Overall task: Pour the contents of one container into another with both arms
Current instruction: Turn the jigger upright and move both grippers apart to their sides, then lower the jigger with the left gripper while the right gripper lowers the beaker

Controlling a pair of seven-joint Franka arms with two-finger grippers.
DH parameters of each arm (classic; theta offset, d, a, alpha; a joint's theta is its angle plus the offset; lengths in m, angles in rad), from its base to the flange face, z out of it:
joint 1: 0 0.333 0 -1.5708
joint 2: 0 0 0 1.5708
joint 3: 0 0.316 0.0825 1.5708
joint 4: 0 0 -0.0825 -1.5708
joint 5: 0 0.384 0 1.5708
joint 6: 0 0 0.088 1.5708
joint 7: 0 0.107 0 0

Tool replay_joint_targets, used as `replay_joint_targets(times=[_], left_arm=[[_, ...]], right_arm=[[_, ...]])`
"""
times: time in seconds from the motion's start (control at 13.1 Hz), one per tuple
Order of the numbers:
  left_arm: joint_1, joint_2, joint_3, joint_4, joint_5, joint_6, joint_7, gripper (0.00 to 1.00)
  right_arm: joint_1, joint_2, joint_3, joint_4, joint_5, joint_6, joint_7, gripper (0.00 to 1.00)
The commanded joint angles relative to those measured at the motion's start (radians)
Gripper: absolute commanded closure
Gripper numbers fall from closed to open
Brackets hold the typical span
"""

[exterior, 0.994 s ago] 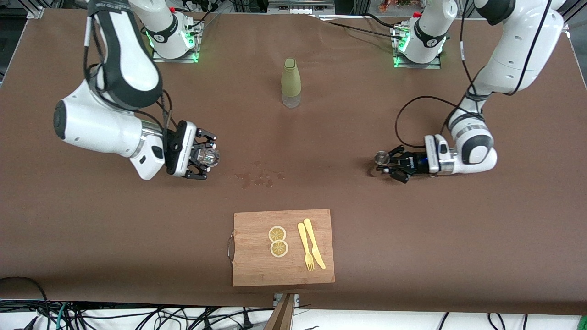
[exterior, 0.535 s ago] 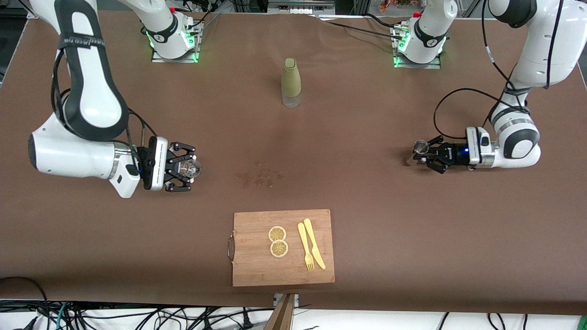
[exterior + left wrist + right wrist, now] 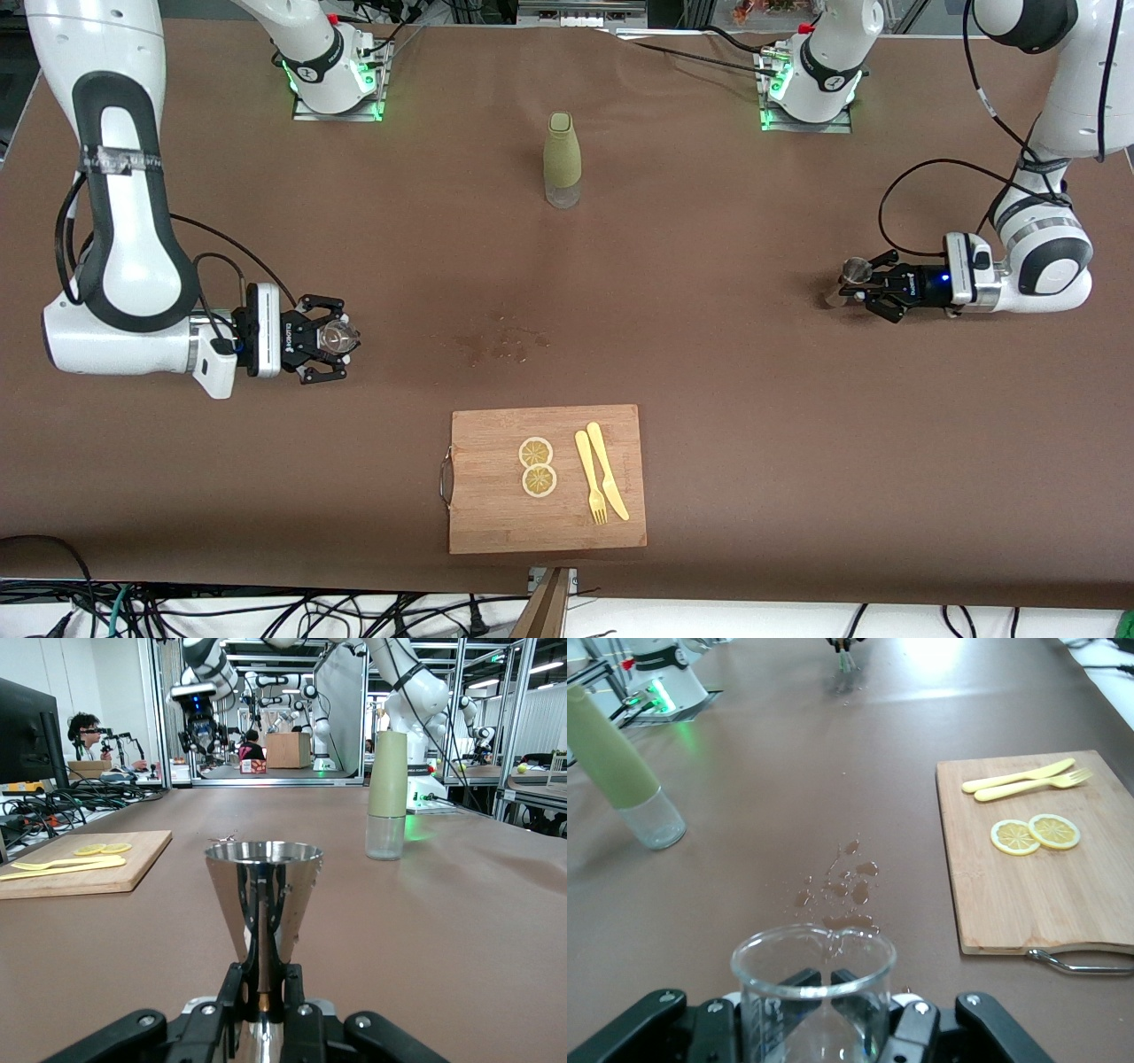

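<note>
1. Moved apart since a second ago, both arms out toward their own table ends.
2. Right gripper [image 3: 330, 351] clamped on glass beaker [image 3: 812, 997], well above cloth.
3. Wet splashes [image 3: 500, 344] mid-table, near cutting board [image 3: 547, 523].
4. Left gripper [image 3: 873, 288] clamped on steel jigger [image 3: 263, 904].
5. Risk: more spillage if tilted while well apart.
</note>
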Motion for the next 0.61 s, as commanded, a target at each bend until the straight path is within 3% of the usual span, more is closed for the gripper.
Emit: replay_joint_targets(times=[0.0, 0.54], left_arm=[[0.022, 0.07, 0.016, 0.059, 0.025, -0.059, 0.179, 1.0], [0.038, 0.153, 0.044, 0.123, 0.028, -0.094, 0.268, 1.0]], right_arm=[[-0.05, 0.083, 0.016, 0.038, 0.063, -0.048, -0.148, 0.88], [-0.102, 0.269, 0.016, 0.037, 0.223, -0.148, -0.396, 0.88]])
